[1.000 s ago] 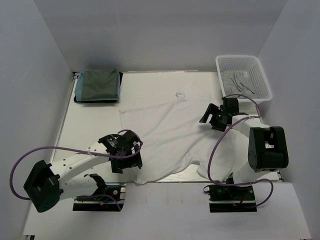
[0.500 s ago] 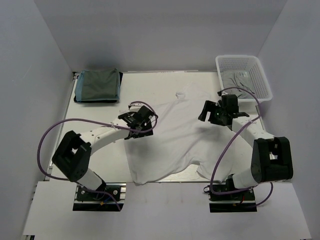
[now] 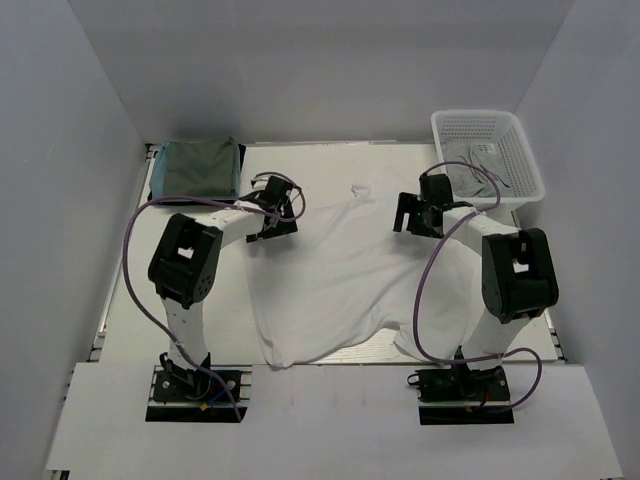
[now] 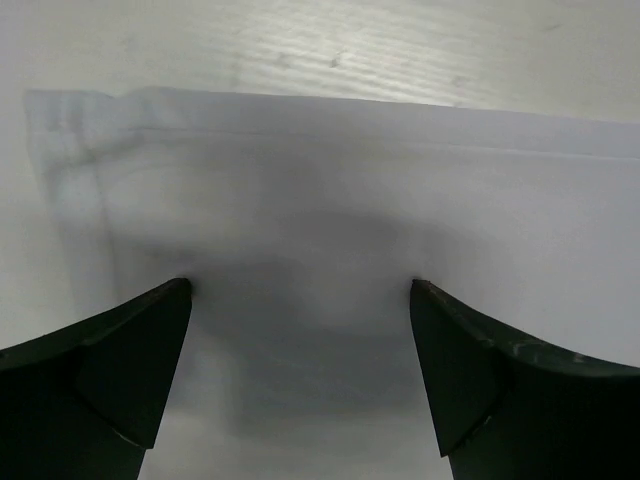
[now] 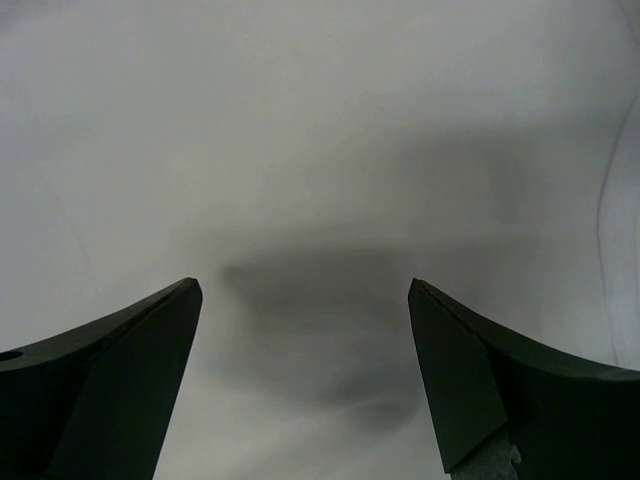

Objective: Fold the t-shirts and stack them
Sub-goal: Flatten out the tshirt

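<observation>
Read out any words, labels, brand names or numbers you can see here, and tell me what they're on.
No text can be read in any view.
white t-shirt: plain, no print.
folded shirts: no label visible.
basket: no label.
grey garment in the basket: pale marks, too small to read.

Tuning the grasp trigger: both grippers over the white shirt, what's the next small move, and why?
Probably lower both and pinch. The left gripper and right gripper hang open over the white t-shirt, which lies spread out, unfolded; neither holds fabric.
</observation>
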Controlling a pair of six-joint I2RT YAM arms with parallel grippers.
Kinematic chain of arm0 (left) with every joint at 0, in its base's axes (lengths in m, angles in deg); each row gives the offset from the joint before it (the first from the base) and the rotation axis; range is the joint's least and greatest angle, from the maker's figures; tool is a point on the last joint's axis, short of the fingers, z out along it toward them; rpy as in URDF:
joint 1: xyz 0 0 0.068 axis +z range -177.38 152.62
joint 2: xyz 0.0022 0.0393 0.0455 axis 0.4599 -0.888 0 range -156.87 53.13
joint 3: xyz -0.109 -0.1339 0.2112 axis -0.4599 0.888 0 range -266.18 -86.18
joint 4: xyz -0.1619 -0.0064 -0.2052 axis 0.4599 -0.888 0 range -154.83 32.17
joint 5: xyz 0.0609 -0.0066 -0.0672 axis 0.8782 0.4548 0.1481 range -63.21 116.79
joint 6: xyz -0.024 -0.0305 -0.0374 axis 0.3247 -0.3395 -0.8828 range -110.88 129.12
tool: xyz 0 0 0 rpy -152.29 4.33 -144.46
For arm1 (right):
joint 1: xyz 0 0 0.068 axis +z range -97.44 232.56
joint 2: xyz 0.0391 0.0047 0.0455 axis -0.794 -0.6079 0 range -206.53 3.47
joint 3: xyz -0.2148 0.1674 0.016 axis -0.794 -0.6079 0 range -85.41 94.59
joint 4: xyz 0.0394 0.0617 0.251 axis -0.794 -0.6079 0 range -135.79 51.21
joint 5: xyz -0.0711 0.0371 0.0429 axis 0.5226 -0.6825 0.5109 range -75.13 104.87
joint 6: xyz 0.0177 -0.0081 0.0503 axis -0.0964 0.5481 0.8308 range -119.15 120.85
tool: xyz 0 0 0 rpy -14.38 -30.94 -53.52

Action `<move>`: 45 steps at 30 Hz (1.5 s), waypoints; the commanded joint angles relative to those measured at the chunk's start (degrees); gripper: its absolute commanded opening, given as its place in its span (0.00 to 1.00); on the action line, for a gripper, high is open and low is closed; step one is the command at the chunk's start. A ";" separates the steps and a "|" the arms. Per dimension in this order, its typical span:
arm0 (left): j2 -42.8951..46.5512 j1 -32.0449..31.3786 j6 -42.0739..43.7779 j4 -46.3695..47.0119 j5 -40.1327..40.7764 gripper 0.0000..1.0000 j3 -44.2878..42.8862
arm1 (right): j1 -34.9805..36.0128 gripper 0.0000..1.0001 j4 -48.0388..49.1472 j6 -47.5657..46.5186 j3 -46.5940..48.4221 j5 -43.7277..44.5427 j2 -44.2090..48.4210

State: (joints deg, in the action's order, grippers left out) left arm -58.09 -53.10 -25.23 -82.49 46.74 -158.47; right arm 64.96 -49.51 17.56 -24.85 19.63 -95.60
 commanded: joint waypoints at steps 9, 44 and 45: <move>-12.78 6.20 2.52 -3.20 -4.65 1.00 -16.00 | -0.19 0.90 -1.93 2.63 8.96 4.91 -10.17; 25.50 8.66 -5.55 -7.16 -19.24 1.00 14.16 | 0.87 0.90 -1.06 8.51 -12.64 -7.38 23.38; 29.27 8.66 -6.34 -7.15 -19.24 1.00 18.89 | 0.87 0.90 -1.06 8.69 -13.79 -8.70 24.35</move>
State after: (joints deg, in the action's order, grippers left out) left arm -34.63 -44.07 -25.90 -89.88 29.62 -148.09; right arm 66.03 -50.01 22.83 -36.26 13.95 -74.92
